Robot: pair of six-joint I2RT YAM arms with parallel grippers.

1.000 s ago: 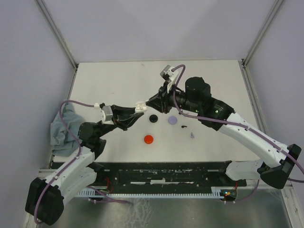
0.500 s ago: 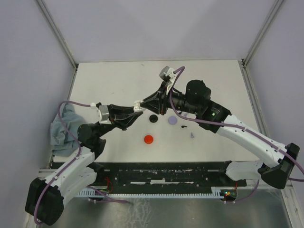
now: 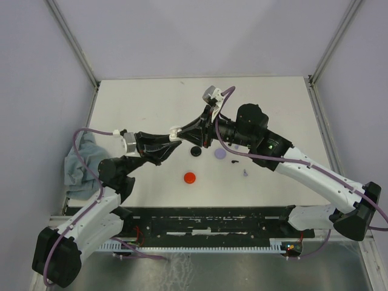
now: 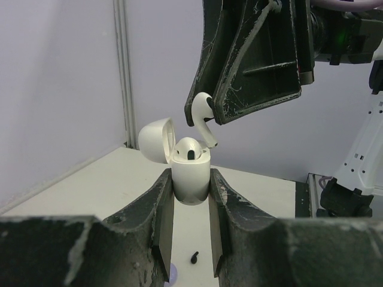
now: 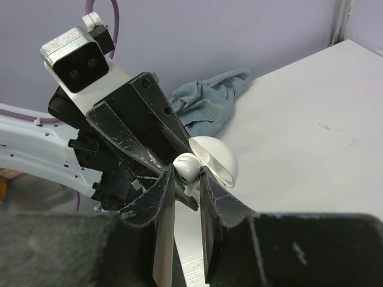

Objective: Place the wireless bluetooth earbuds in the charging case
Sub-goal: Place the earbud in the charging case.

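Note:
My left gripper [image 4: 190, 180] is shut on the body of a white charging case [image 4: 190, 186] and holds it upright above the table, its lid [image 4: 157, 139] swung open. One white earbud [image 4: 190, 147] sits in the case. My right gripper [image 5: 187, 177] is shut on a second white earbud [image 5: 188, 168], whose stem points down just above the case opening; this earbud also shows in the left wrist view [image 4: 202, 117]. From above, the two grippers meet at the case [image 3: 175, 132].
On the table lie a red disc case [image 3: 190, 177], a black disc case [image 3: 195, 151], a lavender disc case [image 3: 220, 154], a black earbud [image 3: 234, 161] and a lavender earbud [image 3: 245, 173]. A blue cloth [image 3: 79, 163] lies at the left edge.
My right gripper has moved left with the white earbud, close over the open case. My left gripper has drawn the case slightly left and up.

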